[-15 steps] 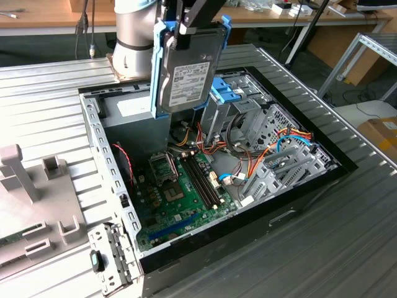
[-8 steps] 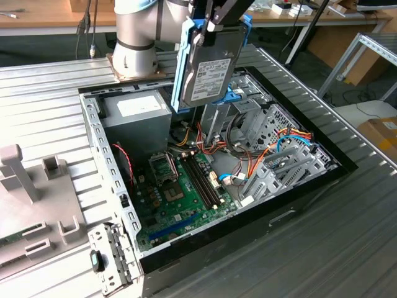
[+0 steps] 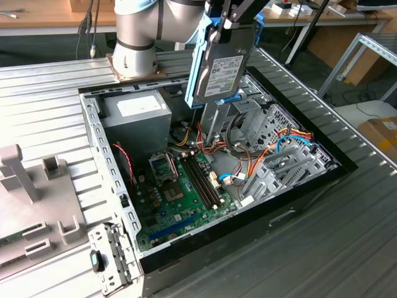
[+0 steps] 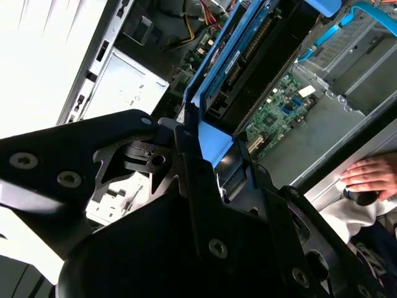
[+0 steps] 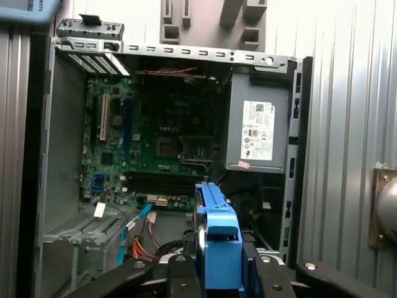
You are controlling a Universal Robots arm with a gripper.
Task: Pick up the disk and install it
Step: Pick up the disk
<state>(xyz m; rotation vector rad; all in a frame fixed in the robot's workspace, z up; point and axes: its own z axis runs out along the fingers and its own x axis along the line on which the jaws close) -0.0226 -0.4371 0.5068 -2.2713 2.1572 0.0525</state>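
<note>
1 bench [image 3: 347, 205], 1 open PC case [image 3: 93, 143] on it. Inside: 1 grey power box [image 3: 139, 115] in a far corner, 1 green board [image 3: 180, 186] on the case floor. 1 disk [image 3: 223, 65] w/ blue frame, in the air over the case's far edge, not seated. 1 gripper [image 3: 229, 20] clamped on it. Pick-up done; install left.

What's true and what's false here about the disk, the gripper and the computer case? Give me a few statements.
The gripper holds the disk above the open computer case. True.
The disk is lying flat. False: it hangs on edge.
The disk is clipped in a red frame. False: its frame is blue.
A person's hand is beside the case. True.
</note>
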